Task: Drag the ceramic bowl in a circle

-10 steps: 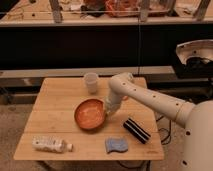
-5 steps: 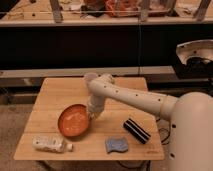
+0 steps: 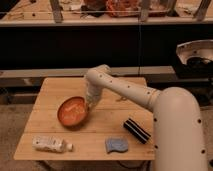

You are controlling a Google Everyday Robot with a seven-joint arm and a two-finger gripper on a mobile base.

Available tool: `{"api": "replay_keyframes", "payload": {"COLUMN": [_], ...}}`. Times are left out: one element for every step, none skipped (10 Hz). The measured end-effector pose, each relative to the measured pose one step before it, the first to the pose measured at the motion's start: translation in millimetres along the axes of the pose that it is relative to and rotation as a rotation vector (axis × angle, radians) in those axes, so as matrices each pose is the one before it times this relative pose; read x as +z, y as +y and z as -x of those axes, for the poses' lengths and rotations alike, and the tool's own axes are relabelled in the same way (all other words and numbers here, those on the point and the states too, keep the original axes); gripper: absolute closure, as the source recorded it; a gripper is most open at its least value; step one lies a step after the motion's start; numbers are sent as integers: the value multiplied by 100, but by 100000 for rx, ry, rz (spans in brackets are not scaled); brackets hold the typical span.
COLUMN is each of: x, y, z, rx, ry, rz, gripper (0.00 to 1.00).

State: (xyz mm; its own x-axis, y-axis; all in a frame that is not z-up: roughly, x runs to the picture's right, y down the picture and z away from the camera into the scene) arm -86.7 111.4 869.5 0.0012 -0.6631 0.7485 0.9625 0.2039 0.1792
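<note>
Ceramic bowl (image 3: pixel 73 111) sits left of centre on the wooden tabletop (image 3: pixel 115 87), tilted a little. 1 claw (image 3: pixel 90 104) reaches down to its right rim; how its grip stands, I cannot tell. Nearer the front edge lie a plastic bottle (image 3: pixel 50 144), a blue sponge (image 3: pixel 116 145) and a striped black block (image 3: pixel 136 131)

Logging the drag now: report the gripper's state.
Gripper: at the right rim of the ceramic bowl on the table.
</note>
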Motion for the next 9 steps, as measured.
{"api": "replay_keyframes", "payload": {"x": [-200, -242, -230, -159, -59, 4, -7, 100, 28], "y": [750, 1310, 1137, 1974, 1238, 789, 1750, 686, 253], "z": [-1176, -687, -193, 310, 436, 455, 1511, 856, 876], "rx": [2106, 2908, 2119, 3706, 2402, 1069, 2273, 92, -112], "ry": [184, -22, 117, -401, 231, -75, -567, -817, -769], "rz": [-502, -302, -394, -75, -484, -146, -664, -155, 482], "gripper": [100, 100, 100, 100, 100, 100, 100, 100, 100]}}
